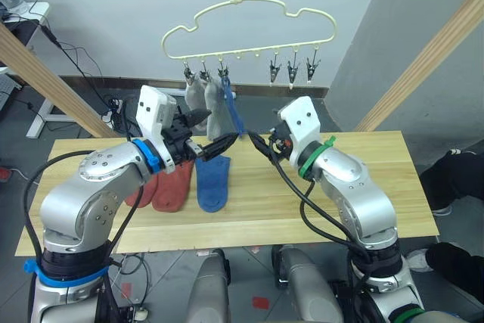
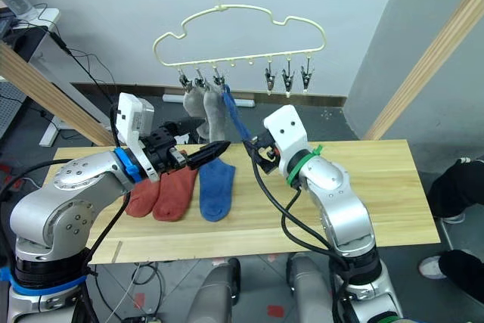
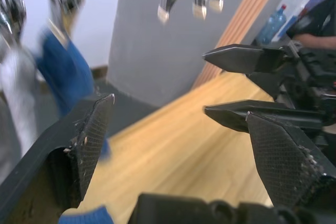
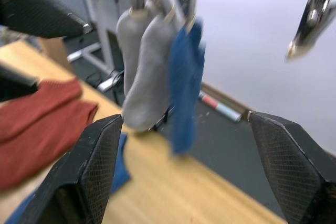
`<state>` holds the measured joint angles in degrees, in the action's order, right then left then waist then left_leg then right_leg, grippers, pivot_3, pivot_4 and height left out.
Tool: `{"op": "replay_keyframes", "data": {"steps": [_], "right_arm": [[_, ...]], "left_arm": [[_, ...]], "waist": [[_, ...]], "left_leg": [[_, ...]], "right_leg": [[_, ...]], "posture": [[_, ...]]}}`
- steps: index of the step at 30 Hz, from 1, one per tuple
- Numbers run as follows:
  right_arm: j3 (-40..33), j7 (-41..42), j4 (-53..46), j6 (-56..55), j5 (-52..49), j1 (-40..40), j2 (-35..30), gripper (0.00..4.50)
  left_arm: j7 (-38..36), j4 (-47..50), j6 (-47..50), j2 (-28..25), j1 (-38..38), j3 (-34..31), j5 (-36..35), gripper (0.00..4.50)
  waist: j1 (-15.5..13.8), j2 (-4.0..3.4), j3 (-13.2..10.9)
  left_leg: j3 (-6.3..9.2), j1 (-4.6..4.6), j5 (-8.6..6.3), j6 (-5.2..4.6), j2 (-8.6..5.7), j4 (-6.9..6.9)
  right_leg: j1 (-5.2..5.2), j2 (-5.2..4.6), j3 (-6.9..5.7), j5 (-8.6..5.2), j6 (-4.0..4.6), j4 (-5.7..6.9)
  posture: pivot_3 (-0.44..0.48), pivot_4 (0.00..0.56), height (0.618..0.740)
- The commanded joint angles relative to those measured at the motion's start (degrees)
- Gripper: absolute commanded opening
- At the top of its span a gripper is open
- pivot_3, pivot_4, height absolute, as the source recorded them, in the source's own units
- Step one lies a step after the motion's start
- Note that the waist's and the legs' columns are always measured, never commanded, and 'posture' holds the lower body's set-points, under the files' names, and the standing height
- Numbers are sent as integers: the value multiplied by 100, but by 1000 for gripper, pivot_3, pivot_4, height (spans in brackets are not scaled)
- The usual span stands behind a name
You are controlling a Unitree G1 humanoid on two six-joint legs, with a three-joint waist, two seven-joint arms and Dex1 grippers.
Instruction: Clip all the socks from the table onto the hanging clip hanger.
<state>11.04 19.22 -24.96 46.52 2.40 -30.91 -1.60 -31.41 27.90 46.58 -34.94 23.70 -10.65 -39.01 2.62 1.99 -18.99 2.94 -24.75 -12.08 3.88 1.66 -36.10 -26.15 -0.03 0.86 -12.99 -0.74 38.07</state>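
Pale wood surface (image 1: 363,187) carries three socks at my 10 o'clock: two rust-red socks (image 1: 168,187) and a blue sock (image 1: 213,183) side by side. Overhead at 12 o'clock, the clip hanger (image 1: 249,28) holds two grey socks (image 1: 210,107) and another blue one (image 1: 233,111). My left gripper (image 1: 206,132) and right gripper (image 4: 181,174) both gape wide, empty, near the hung socks.

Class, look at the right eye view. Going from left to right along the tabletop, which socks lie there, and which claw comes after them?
Rust-red sock → second rust-red sock → blue sock → right claw, open, above the table.
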Motion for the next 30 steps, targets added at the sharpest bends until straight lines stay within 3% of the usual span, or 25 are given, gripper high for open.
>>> {"op": "replay_keyframes", "data": {"steps": [1, 5, 9, 11, 13, 15, 20, 26, 30], "right_arm": [[-221, -563, 111, -331, 51, -213, 270, 3432], [-144, -781, 334, -555, 206, -414, 223, 2115], [-135, -991, 523, -737, 245, -504, 232, 2115], [-110, -1002, 582, -791, 221, -514, 233, 2115], [-87, -1013, 622, -863, 228, -527, 217, 2115], [-83, -1018, 644, -887, 228, -545, 206, 2115], [-147, -1109, 758, -913, 219, -630, 264, 2115], [-228, -1398, 1190, -1162, 262, -819, 385, 2115], [-296, -1546, 1410, -1327, 309, -971, 367, 2115]], "left_arm": [[15, 443, -195, -61, 170, -510, -378, 4500], [-103, 611, -136, -239, 34, -852, -762, 4500], [-45, 632, -187, -417, -399, -792, -575, 4500], [201, 695, -555, -436, -535, -485, 73, 4500], [377, 762, -1095, 10, -624, -544, 198, 4500], [619, 787, -573, 245, -735, -779, -477, 4500], [-64, 809, -896, 65, -891, -869, -785, 4500], [-745, 314, -1640, -67, -947, -800, -439, 4500], [-799, 110, -1836, -89, -954, -751, -278, 4500]], "waist": [[-11, 1, 1], [-40, 1, 1], [-68, 1, 1], [-94, 1, 1], [-101, 0, 2], [-119, 12, 8], [-111, 18, 12], [-112, 18, 12], [-111, 18, 12]], "left_leg": [[0, 0, 0, 0, 1, 0], [0, -1, 0, 0, 1, 2], [-3, -1, 0, -1, 3, 3], [7, -2, 0, 0, 5, 2], [8, -1, 0, 0, 4, 2], [4, -3, 0, -1, 1, -2], [12, -4, 1, 0, 7, -5], [9, -1, 5, -4, 6, -6], [7, -2, 5, -5, 4, -6]], "right_leg": [[0, 0, -1, 0, 0, -1], [0, 1, -4, 0, 0, -3], [-1, -1, -3, 1, 1, -2], [0, 0, -6, 1, 2, -1], [1, 0, -3, 1, 2, 0], [1, -1, -7, 3, 5, 0], [2, -3, -7, 7, 11, 3], [3, 0, -13, 10, 16, 6], [2, 0, -14, 11, 18, 6]], "posture": [[9, 323, 740], [23, 314, 740], [47, 305, 740], [49, 304, 740], [50, 299, 740], [48, 296, 740], [54, 290, 740], [55, 294, 740], [52, 299, 740]]}}
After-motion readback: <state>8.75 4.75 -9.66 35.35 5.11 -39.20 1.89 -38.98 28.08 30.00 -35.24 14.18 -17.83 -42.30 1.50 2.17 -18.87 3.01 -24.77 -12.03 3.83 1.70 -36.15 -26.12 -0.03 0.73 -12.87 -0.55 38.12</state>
